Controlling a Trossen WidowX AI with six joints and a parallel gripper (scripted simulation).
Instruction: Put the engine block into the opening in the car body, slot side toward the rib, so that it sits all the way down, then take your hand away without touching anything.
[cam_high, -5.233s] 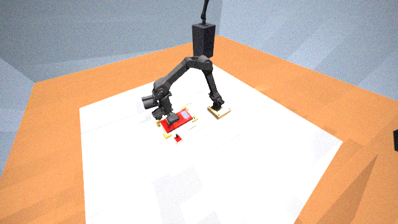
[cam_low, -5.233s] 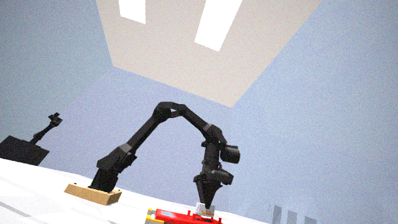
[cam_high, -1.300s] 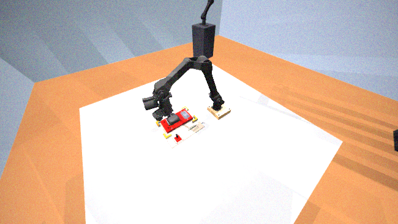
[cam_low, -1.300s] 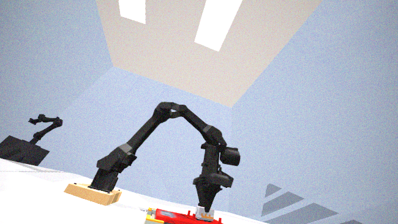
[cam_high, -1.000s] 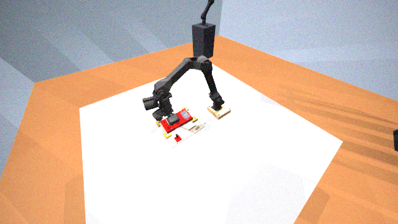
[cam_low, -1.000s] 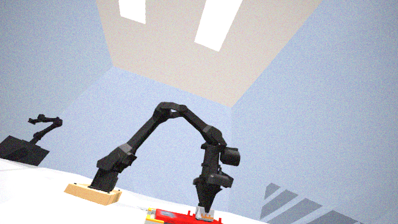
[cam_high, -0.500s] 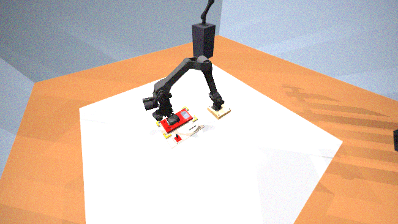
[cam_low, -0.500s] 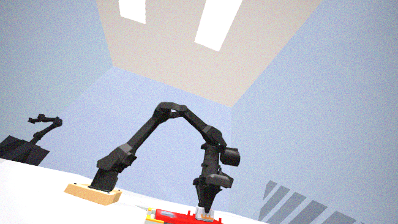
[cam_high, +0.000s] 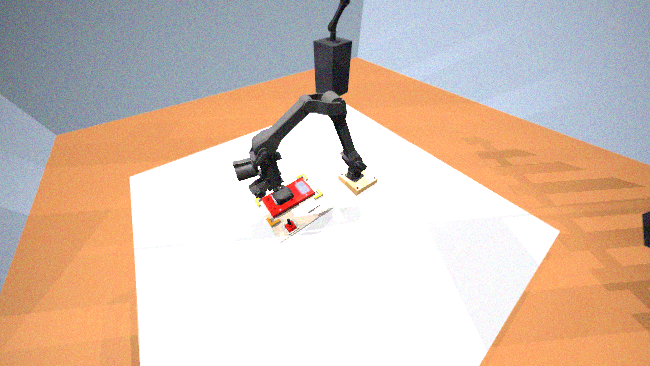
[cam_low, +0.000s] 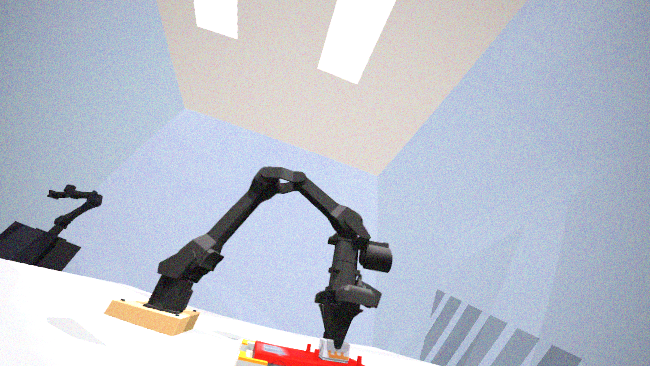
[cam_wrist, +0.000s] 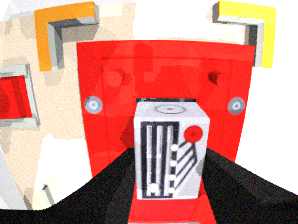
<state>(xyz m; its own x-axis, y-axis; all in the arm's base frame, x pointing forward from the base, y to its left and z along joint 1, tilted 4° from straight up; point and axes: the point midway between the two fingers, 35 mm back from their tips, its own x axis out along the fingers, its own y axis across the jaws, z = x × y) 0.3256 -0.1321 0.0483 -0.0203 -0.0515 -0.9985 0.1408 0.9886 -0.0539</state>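
Observation:
The red car body (cam_high: 300, 196) (cam_low: 280, 353) (cam_wrist: 107, 129) lies flat on a pale board, with orange and yellow corner brackets around it. My gripper (cam_wrist: 168, 155) (cam_low: 336, 345) (cam_high: 281, 196) is shut on the grey engine block (cam_wrist: 166, 156) (cam_low: 330, 352), which has black slots and a red dot on top. The block sits over the opening in the middle of the car body, low against it. In the exterior view the block's top still stands slightly above the body. My black fingers flank the block left and right in the wrist view.
A small red part (cam_high: 290, 228) (cam_wrist: 9, 96) lies on the pale board (cam_high: 305, 222) beside the car. The arm's tan base (cam_high: 357, 183) (cam_low: 150, 316) stands behind. A dark block with a second arm (cam_high: 332, 65) (cam_low: 35, 245) stands at the table's far side.

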